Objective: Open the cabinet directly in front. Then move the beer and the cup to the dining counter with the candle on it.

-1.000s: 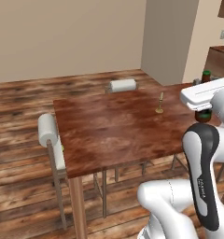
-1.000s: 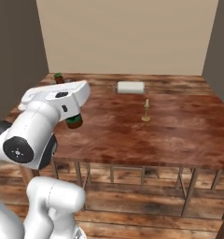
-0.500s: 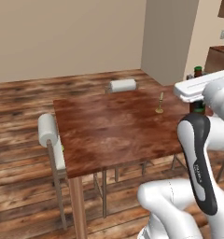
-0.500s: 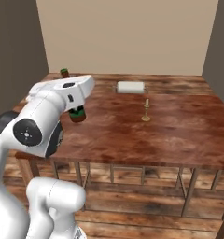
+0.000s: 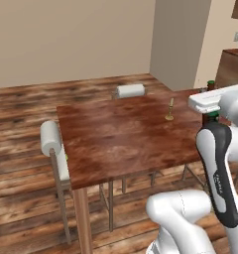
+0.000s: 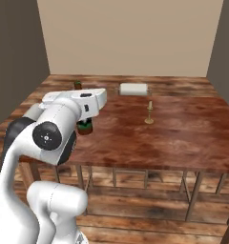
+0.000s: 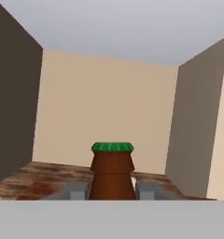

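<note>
Brown glass between our fingertips: the pincer (image 7: 112,189) is clamped on the beer (image 7: 112,173) just below its green cap, bottle upright. We judge this the delivery step for the first item. In the right base view the bottle's base (image 6: 84,127) hangs at the near left part of the dining counter (image 6: 183,138), well apart from the candle (image 6: 149,112). Next we should lower it until it stands on the wood, release, then go back for the cup.
</note>
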